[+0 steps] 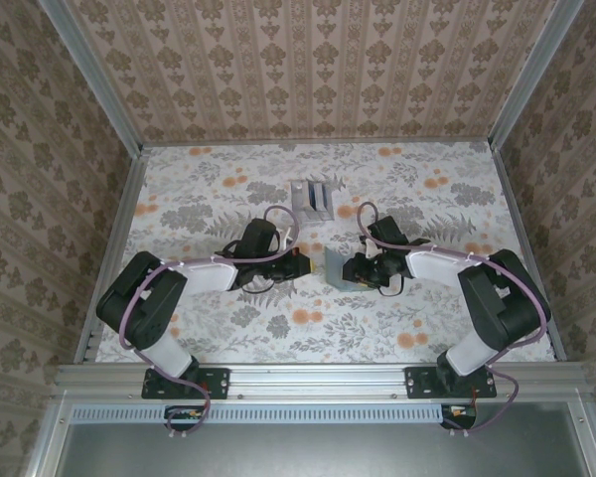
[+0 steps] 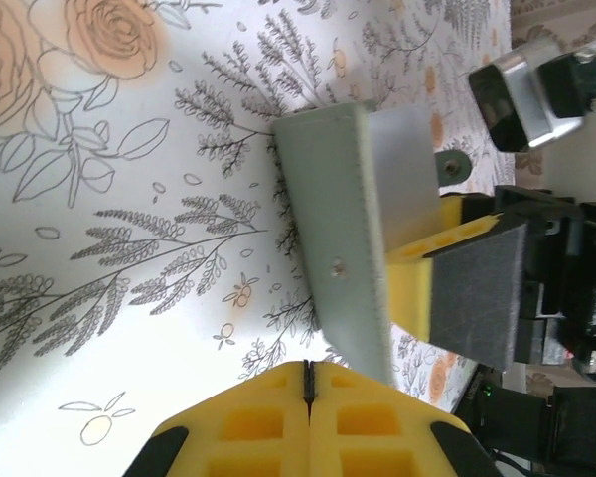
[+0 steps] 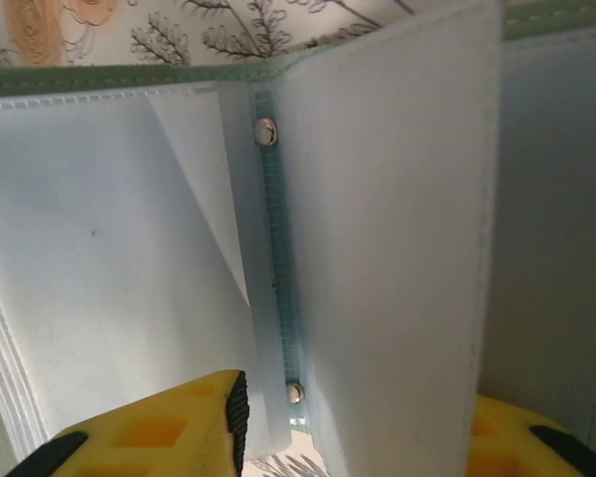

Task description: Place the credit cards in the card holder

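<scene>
The card holder [image 1: 335, 268] is a grey-green folding wallet that stands open on edge between my two grippers. In the left wrist view its outer cover [image 2: 333, 248] faces me, just beyond my left gripper [image 2: 308, 370], whose yellow fingers are pressed together with nothing between them. In the top view my left gripper [image 1: 300, 264] sits just left of the holder. My right gripper [image 3: 363, 397] is open, its fingers standing either side of a clear inner sleeve [image 3: 397, 248], with a gap at the left pad. The credit cards are out of view.
A clear, silvery slotted stand [image 1: 313, 199] sits on the floral tabletop [image 1: 219, 189] behind the grippers. Patterned walls enclose the table on three sides.
</scene>
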### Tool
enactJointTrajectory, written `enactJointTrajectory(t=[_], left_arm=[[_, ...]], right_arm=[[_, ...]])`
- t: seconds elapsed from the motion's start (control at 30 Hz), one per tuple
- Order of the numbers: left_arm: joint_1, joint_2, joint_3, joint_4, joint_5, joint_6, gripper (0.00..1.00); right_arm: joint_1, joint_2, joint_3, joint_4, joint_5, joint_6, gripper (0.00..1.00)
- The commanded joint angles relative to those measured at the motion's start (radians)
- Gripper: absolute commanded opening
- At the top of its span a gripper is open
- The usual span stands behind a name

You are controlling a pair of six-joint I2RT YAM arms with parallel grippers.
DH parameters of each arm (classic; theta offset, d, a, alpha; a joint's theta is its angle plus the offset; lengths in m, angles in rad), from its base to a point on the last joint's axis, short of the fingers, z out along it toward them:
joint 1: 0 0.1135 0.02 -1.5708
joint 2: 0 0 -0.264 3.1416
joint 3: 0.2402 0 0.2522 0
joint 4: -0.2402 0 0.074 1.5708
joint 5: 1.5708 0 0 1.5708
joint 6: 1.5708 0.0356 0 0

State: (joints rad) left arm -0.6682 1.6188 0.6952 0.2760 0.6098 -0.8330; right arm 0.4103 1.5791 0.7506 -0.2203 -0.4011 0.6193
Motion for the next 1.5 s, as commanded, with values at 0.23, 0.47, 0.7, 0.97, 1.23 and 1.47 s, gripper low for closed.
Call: enactJointTrajectory(t=[0.23, 0.47, 0.7, 0.97, 1.23, 1.47], left_arm=[[-0.007, -0.007, 0.035, -0.021, -0.004, 0.024, 0.09], [-0.016, 0.04, 0.101, 0.027, 0.058, 0.013, 0.45], [-0.031, 0.138, 0.178, 0.057, 0.086, -0.021, 0.45], [-0.046, 0.209, 0.221, 0.026, 0.077, -0.008, 0.24], [-0.046, 0.231, 0.261, -0.022, 0.086, 0.014, 0.16], [-0.004, 0.208, 0.262, -0.084, 0.103, 0.051, 0.0]], right_arm=[[-0.002, -0.031, 0.059, -0.177, 0.145, -0.07, 0.5], [-0.001, -0.003, 0.068, -0.162, 0.132, -0.078, 0.41], [0.0, 0.01, 0.07, -0.148, 0.12, -0.079, 0.41], [-0.002, 0.022, 0.064, -0.117, 0.083, -0.072, 0.41], [-0.005, 0.01, 0.064, -0.091, 0.071, -0.064, 0.41], [-0.012, -0.042, 0.052, -0.115, 0.128, -0.069, 0.54]])
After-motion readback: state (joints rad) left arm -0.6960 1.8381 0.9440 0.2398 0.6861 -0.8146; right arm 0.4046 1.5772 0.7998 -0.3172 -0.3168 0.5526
